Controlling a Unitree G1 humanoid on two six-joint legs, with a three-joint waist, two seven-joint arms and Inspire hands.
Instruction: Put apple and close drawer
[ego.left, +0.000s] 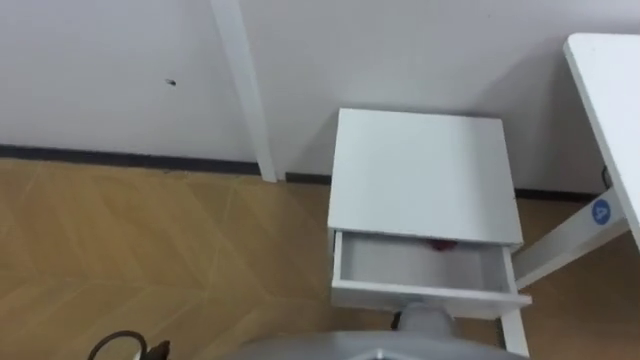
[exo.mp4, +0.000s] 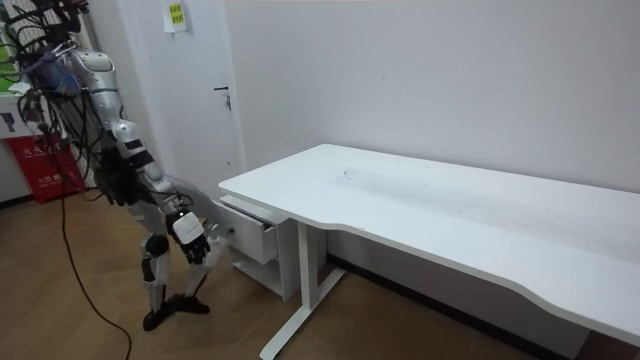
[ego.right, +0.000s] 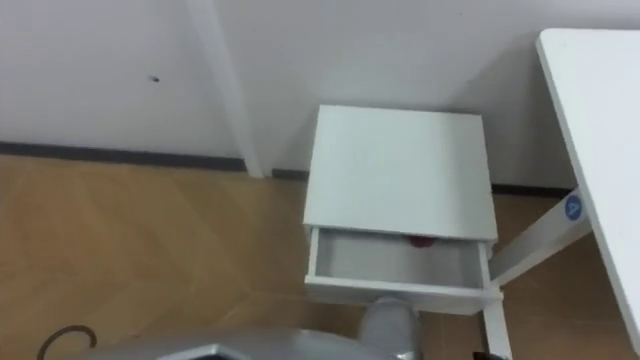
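White nightstand, drawer open, red apple inside at 12 o'clock, right hand at the drawer front's 6 o'clock, its fingers open

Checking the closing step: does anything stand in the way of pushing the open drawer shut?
Nothing visible does. The apple lies at the back of the drawer, partly under the top of the cabinet, and nothing else shows inside the drawer.

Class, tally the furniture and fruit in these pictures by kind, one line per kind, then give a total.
Drawer cabinet: 1
Desk: 1
Apple: 1
Total: 3
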